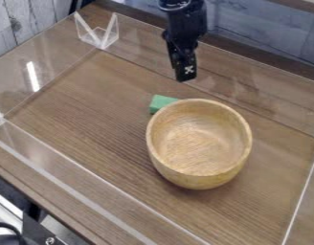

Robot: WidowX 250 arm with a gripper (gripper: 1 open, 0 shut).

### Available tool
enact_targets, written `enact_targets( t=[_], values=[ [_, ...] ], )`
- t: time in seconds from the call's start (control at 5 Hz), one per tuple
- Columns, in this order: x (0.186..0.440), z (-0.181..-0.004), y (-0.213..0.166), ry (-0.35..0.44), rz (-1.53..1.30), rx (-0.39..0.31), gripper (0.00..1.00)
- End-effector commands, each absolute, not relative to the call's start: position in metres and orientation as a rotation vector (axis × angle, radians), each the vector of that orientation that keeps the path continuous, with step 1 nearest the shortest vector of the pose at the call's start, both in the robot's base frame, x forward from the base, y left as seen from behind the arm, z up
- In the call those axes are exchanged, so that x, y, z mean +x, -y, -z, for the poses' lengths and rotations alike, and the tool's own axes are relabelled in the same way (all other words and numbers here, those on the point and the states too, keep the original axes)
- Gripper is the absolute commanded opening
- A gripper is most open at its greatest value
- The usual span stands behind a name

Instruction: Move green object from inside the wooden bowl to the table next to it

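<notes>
green object [161, 102], flat, matte, beside wooden bowl [198, 144]

Dark brown wood-grain surface [83, 110], long grain lines, fenced by clear acrylic walls [32, 72] on all visible sides. Resting on it right of centre: round light-tan wooden bowl [199, 144], upright, inside bare; small green object [161, 103] flat on the wood just beside the bowl's far-left rim, partly hidden by the rim, touching or nearly so — cannot tell which.
</notes>
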State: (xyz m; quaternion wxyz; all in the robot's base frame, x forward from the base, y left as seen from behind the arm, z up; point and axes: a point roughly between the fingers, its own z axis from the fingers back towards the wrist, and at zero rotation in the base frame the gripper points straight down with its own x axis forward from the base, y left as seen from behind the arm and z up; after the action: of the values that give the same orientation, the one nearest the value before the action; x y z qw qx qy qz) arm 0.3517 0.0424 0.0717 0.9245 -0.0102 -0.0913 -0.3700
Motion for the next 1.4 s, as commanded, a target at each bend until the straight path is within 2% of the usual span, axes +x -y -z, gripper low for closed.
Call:
enact_targets(
  t=[0.0, 0.4, 0.8, 1.0, 1.2],
  values=[
    [0.357, -0.092, -0.046, 0.225, 0.834, -0.005, 0.0],
    [0.357, -0.097, -0.047, 0.229, 0.878, -0.005, 0.0],
    [0.36, -0.082, -0.043, 0.224, 0.826, -0.006, 0.0],
    [0.371, -0.08, -0.058, 0.229, 0.79, 0.001, 0.0],
    [0.378, -0.084, -0.073, 0.248, 0.747, 0.014, 0.0]
  ],
)
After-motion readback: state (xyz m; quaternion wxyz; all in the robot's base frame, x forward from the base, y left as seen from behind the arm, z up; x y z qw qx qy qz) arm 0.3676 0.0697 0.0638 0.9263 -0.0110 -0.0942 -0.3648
